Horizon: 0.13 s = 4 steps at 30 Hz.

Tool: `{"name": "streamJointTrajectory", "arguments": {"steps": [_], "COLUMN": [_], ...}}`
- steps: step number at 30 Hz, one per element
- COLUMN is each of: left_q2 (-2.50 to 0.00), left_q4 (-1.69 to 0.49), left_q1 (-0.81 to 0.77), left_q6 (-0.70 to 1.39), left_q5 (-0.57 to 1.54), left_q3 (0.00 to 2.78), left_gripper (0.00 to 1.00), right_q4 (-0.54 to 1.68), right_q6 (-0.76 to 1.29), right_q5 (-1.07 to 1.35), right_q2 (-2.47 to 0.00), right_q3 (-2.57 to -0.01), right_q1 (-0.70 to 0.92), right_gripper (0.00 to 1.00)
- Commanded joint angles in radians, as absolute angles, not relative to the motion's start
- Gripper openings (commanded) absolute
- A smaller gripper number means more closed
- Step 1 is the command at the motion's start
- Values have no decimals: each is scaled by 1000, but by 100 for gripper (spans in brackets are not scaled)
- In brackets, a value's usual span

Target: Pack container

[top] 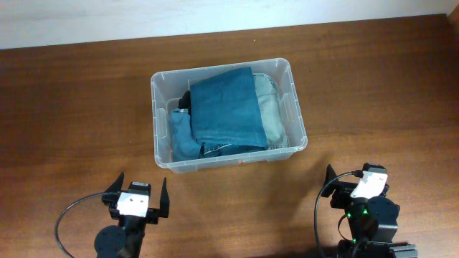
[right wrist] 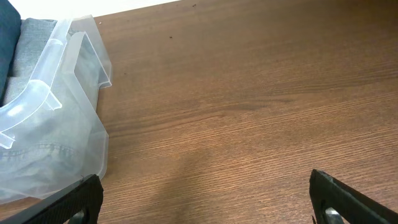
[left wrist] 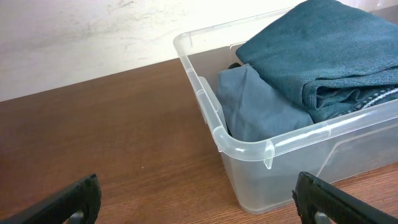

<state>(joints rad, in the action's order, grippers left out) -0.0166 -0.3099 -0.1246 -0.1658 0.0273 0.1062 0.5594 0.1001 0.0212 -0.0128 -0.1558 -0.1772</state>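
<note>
The container (top: 159,86) is a clear plastic bin in the middle of the table. It holds folded blue jeans (top: 226,107), a lighter grey-blue garment (top: 271,115) on the right and a small dark item (top: 185,100) at the left. The bin's near left corner shows in the left wrist view (left wrist: 245,149), with folded denim (left wrist: 323,56) inside. Its near right corner shows in the right wrist view (right wrist: 59,124). My left gripper (top: 140,192) is open and empty, in front of the bin's left corner. My right gripper (top: 356,185) is open and empty, at the front right.
The wooden table (top: 72,107) runs to a pale wall (top: 107,18) at the back. Black cables curl beside each gripper's wrist.
</note>
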Motion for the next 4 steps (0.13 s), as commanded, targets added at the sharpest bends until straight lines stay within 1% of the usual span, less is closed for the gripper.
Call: {"name": "streamJointTrajectory", "arguments": {"steps": [1,4], "left_q2": [-6,-6], "left_q4": [-307,-307], "left_q1": [-130,-130], "left_q6": [-181,-181], "left_q5": [38,38], "left_q3": [96,96], "left_gripper": [99,99], "right_q4": [560,561], "right_q6": [93,93], "right_q5": [26,26], "right_q2": [-6,-6], "right_q3": [-149,-149], "right_q1": [-184,-184], "right_gripper": [98,98]}}
